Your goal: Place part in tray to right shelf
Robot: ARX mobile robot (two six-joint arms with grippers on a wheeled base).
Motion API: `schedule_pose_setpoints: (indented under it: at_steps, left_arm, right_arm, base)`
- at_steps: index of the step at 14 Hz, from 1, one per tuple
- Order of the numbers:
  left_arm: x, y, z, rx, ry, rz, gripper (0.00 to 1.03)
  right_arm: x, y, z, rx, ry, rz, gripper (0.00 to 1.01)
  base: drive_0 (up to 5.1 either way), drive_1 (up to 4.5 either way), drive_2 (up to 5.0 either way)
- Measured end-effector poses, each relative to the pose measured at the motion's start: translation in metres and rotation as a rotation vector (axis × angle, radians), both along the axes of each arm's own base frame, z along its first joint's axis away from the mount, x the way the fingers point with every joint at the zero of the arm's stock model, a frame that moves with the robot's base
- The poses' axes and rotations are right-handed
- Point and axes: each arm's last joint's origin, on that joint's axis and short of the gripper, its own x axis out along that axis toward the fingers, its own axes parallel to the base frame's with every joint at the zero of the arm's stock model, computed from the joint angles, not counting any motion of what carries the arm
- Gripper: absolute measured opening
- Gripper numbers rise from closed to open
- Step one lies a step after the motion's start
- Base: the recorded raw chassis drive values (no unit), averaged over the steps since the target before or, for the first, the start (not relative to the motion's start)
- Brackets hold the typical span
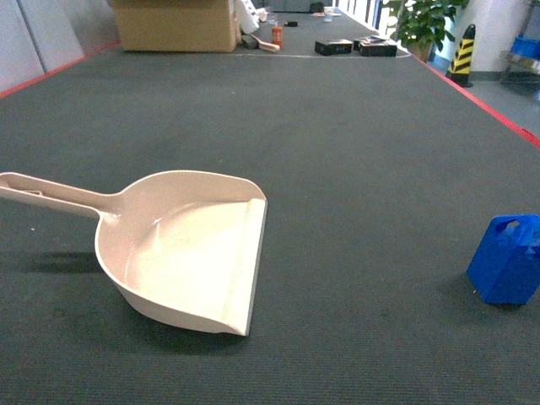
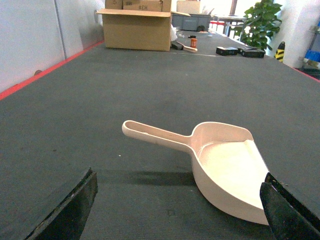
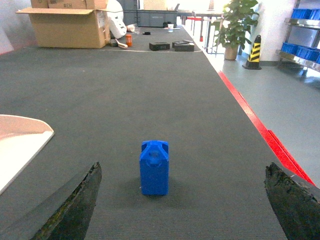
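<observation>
Both pincers gape wide and hold nothing: left near the tray, right near the upright part on the tabletop.

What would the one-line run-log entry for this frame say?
part: upright on dark mat, ungrasped | tray: empty, left of part | left gripper: open, facing tray | right gripper: open, facing part | shelf: in view
</observation>
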Motion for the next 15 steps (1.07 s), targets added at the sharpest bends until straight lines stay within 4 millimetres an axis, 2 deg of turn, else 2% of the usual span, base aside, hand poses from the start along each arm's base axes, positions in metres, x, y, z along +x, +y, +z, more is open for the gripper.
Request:
schedule_pose_setpoints:
  at_steps: [15]
  left_arm:
    - [0.0, 0.0, 0.0, 0.0, 0.0, 0.0, 0.98]
  right_arm:
    - [0.0, 0.0, 0.0, 0.0, 0.0, 0.0, 0.98]
  base:
    - [0.0, 0.0, 0.0]
